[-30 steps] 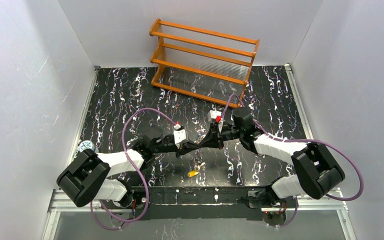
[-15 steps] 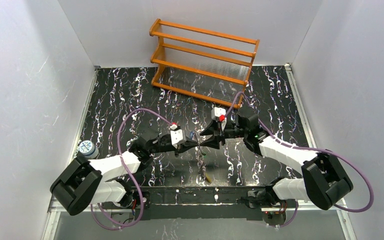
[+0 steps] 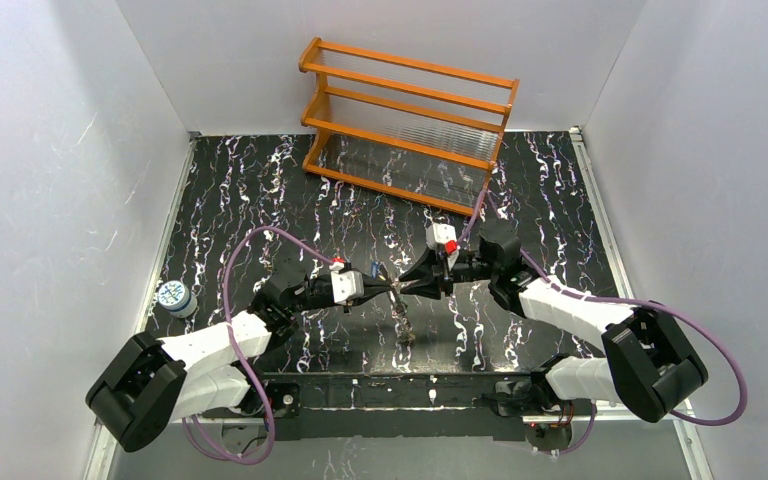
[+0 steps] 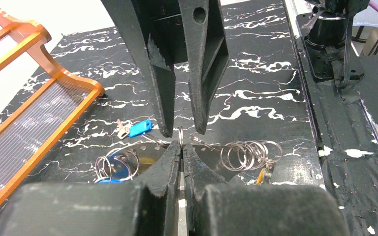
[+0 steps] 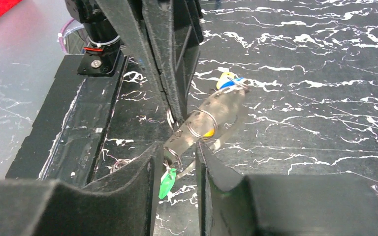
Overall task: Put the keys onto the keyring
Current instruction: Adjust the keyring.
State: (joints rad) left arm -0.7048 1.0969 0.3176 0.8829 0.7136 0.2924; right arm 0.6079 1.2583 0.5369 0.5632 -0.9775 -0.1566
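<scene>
My left gripper [image 3: 387,286] and right gripper [image 3: 408,285] meet tip to tip above the middle of the table. In the left wrist view my left gripper [image 4: 182,147] is shut on the keyring [image 4: 145,153], a silvery oval piece with several wire rings [image 4: 248,155] on it. In the right wrist view the keyring [image 5: 216,110] hangs tilted from the left fingers [image 5: 174,98]. My right gripper [image 5: 176,157] is open, its jaws either side of a green key [image 5: 167,183]. A blue key [image 4: 139,129], an orange key [image 4: 261,175] and a yellow-and-blue key [image 5: 225,81] hang from it too.
An orange wooden rack [image 3: 410,120] stands at the back of the black marbled table [image 3: 260,180]. A round blue-and-white disc [image 3: 173,296] sits at the left edge. Purple cables [image 3: 260,240] loop over both arms.
A yellow key hung from the keyring under the grippers; the bunch still hangs there. Both arms shifted slightly, and the grippers stay tip to tip.
</scene>
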